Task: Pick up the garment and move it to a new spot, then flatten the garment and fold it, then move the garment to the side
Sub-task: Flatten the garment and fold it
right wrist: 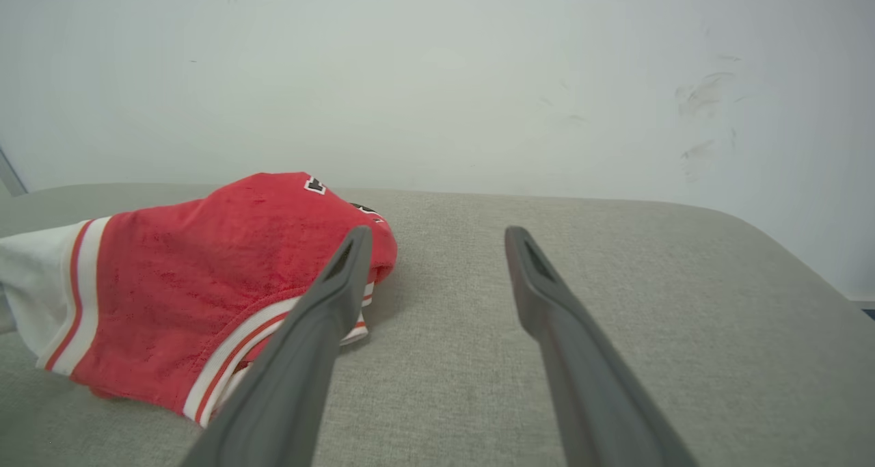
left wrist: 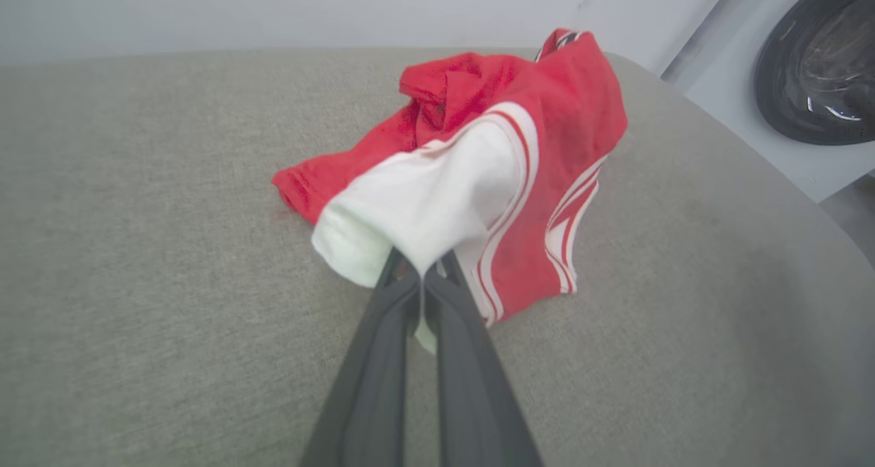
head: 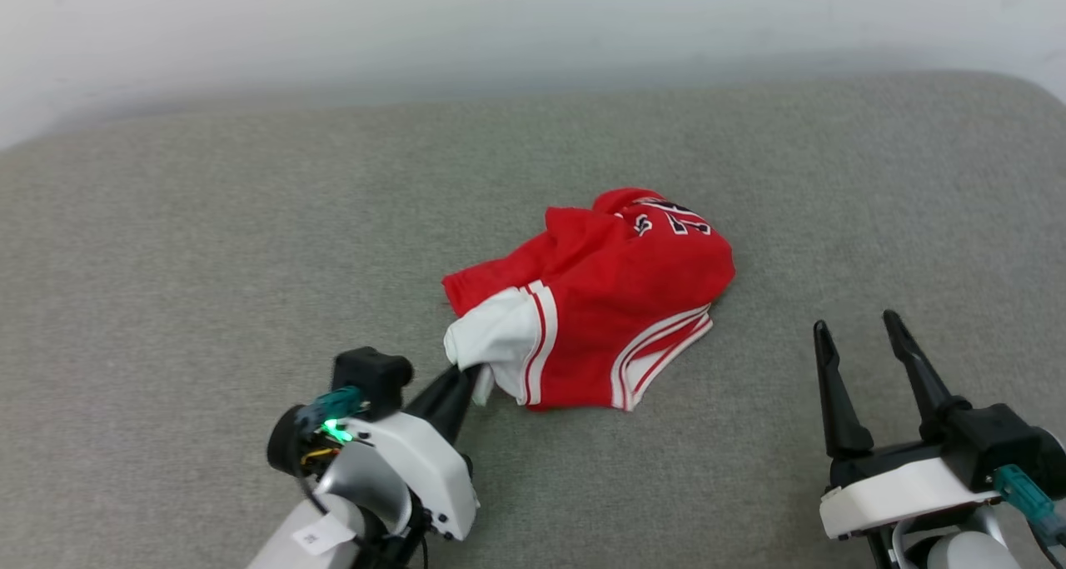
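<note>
The garment (head: 608, 302), a red jersey with white sleeves, striped trim and black lettering, lies crumpled in a heap in the middle of the grey cushioned surface (head: 208, 261). My left gripper (head: 468, 376) is shut on its white sleeve at the heap's near left end. In the left wrist view the left gripper (left wrist: 420, 275) pinches the white sleeve (left wrist: 424, 207), with the garment (left wrist: 547, 152) bunched behind it. My right gripper (head: 858, 323) stands open to the right of the heap, apart from it. In the right wrist view the right gripper (right wrist: 437, 238) is open, with the garment (right wrist: 198, 282) at left.
A pale wall (head: 533, 27) runs behind the surface's far edge. The left wrist view shows a washing machine's dark round door (left wrist: 820, 63) beyond the surface's rounded right edge. Bare grey fabric stretches left, right and in front of the heap.
</note>
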You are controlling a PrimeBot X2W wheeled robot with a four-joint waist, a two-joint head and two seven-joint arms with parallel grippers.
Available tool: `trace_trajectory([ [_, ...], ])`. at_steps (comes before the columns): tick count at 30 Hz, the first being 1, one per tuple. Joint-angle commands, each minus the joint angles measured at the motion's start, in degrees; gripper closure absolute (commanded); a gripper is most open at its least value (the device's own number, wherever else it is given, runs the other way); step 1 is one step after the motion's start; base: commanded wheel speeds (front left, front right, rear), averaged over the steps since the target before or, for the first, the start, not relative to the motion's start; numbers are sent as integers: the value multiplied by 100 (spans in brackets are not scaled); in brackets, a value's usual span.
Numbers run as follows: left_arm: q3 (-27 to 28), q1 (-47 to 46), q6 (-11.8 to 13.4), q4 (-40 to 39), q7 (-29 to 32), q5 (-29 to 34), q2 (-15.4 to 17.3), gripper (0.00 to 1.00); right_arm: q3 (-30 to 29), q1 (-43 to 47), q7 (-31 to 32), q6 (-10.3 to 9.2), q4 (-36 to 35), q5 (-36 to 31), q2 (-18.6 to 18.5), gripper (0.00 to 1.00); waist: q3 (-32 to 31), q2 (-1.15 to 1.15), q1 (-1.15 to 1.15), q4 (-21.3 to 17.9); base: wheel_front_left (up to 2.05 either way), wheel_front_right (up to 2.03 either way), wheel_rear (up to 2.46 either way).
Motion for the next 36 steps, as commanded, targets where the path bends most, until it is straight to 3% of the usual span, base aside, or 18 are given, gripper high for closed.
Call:
trace_trajectory([
  [1,55,50,42,-93,-76,16,49,100,0,52,-14,-4,15,-33,6,0,-158,0,-1,146,0,0,0],
  [8,685,480,530,-996,-430,-57,400,100,34,188,-14,-4,159,-51,6,0,-487,0,-1,483,0,0,0],
  [14,1184,1030,848,-1233,-273,-281,739,100,101,208,-14,-4,244,-50,6,0,-546,0,-1,654,0,0,0],
  [17,1332,1242,919,-1002,-141,-383,889,100,113,175,-14,-4,252,-35,7,0,-517,0,-1,679,0,0,0],
  [24,1291,1164,805,69,-43,-403,1008,100,122,63,-14,-4,287,-42,7,0,-394,0,-1,625,0,0,0],
  [25,1272,1118,787,216,-28,-402,1002,82,116,59,-14,-4,292,-47,7,0,-387,0,-1,614,0,0,0],
  [26,1242,1089,765,363,-21,-396,993,51,113,56,-14,-4,301,-54,7,0,-383,0,-1,603,0,0,0],
  [27,1225,1065,756,534,-20,-413,969,0,105,55,-14,-4,308,-59,7,0,-381,0,-1,594,0,0,0],
  [36,1179,744,659,711,-919,-200,803,0,19,107,-14,-4,306,-111,7,0,-520,0,-1,656,0,0,0],
])
